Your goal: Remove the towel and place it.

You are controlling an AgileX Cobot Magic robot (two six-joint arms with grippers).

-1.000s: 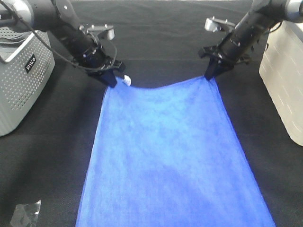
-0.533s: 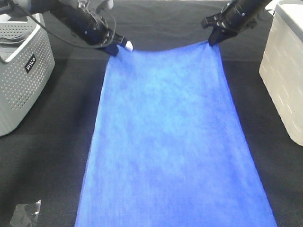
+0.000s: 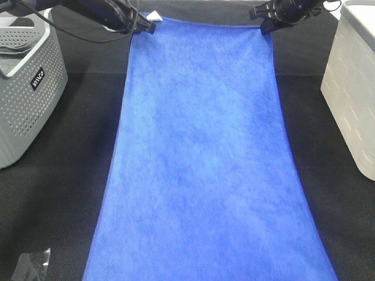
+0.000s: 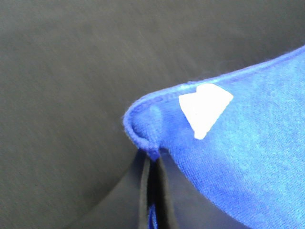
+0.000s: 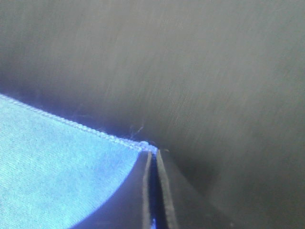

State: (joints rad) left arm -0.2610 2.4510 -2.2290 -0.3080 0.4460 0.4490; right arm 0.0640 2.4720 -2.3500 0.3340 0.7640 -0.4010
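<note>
The royal-blue towel (image 3: 202, 158) hangs stretched out, running from the top of the exterior view down past its bottom edge. My left gripper (image 3: 143, 26) is shut on the towel's far left corner, where a small white tag (image 3: 154, 16) shows. In the left wrist view the tag (image 4: 204, 108) lies on the pinched corner (image 4: 147, 129) above the closed left gripper (image 4: 153, 164). My right gripper (image 3: 265, 24) is shut on the far right corner. The right wrist view shows the stitched towel edge (image 5: 71, 162) ending in the closed right gripper (image 5: 152, 157).
A grey perforated basket (image 3: 23, 99) stands at the left. A white slotted bin (image 3: 354, 88) stands at the right. A crumpled clear wrapper (image 3: 30, 266) lies at the bottom left on the black tabletop (image 3: 70, 175).
Both grippers have moved toward the far side of the table, pulling the towel's far edge with them. The sag between the two held corners has gone and the edge is now taut.
</note>
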